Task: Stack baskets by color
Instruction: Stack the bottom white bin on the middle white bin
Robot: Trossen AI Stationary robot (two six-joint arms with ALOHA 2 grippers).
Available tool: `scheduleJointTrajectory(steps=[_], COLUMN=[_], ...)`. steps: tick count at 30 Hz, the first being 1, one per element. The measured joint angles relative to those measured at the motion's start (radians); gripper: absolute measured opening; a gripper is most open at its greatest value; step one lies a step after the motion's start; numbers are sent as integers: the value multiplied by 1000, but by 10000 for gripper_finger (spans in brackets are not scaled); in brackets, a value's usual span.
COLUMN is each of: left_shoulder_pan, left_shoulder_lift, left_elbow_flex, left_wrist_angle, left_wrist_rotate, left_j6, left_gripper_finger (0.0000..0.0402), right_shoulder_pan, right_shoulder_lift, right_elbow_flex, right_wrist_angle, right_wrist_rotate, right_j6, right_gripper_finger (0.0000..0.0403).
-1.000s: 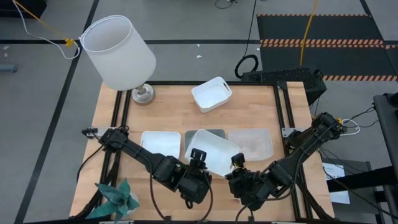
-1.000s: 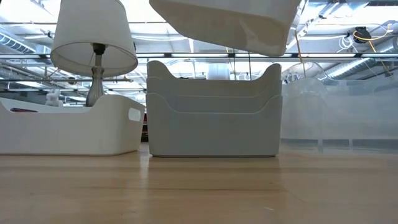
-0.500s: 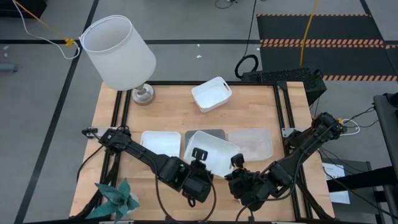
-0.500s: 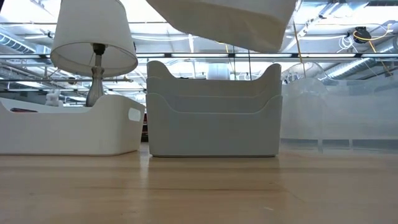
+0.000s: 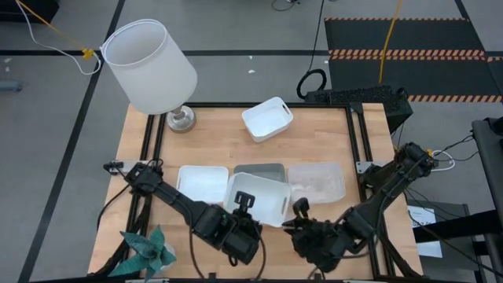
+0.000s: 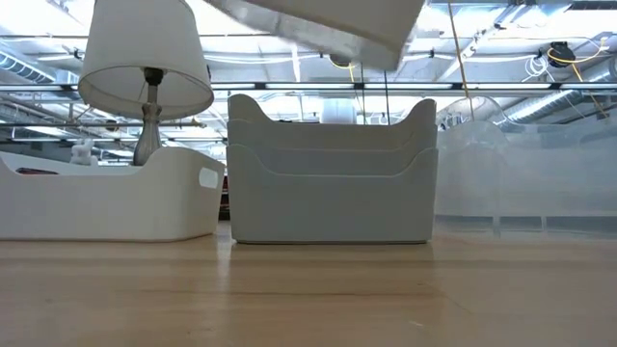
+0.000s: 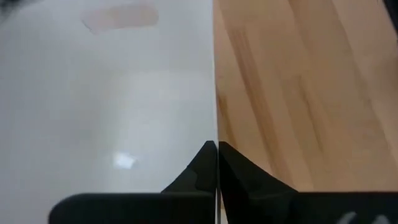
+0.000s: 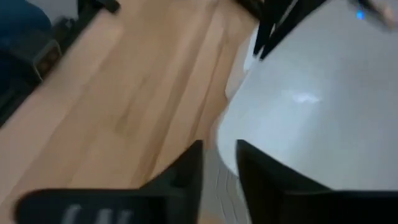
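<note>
- A white basket (image 5: pixel 258 198) hangs tilted above the table's (image 5: pixel 220 145) front-middle, over the row of stacks.
- The left pincer (image 5: pixel 243 206) is clamped on its near rim.
- The right pincer (image 5: pixel 299 211) sits just beside the basket, fingers slightly apart, holding nothing.
- Held by one rim, the basket could swing or slip.
- How many baskets each stack holds is hard to tell.

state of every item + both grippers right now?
left gripper: shut on the rim of the raised white basket
right gripper: open, beside that basket, not holding it
raised white basket: lifted off the table, tilted
white basket on the left: flat on the table
grey-blue baskets: nested, upright
clear basket: on the table, right of the row
far white basket: alone, upright
lamp: standing at the table's far left corner
</note>
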Motion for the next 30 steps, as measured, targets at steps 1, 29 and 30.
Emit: scheduleJointTrajectory(steps=[1, 29, 30], left_shoulder_pan=[-8, -246, -244], left_shoulder_lift=[0, -316, -343], left_elbow_flex=[0, -71, -108], left_wrist_angle=[-8, -143, -139], left_wrist_rotate=[1, -206, -217], left_j6=[-17, -220, -235], left_gripper_finger=[4, 1, 1], right_shoulder_pan=[12, 350, 353], right_shoulder_lift=[0, -208, -208], right_elbow_flex=[0, 1, 1], right_wrist_angle=[22, 96, 93], right_wrist_rotate=[16, 198, 198], right_j6=[-17, -52, -51], right_gripper_finger=[101, 215, 215])
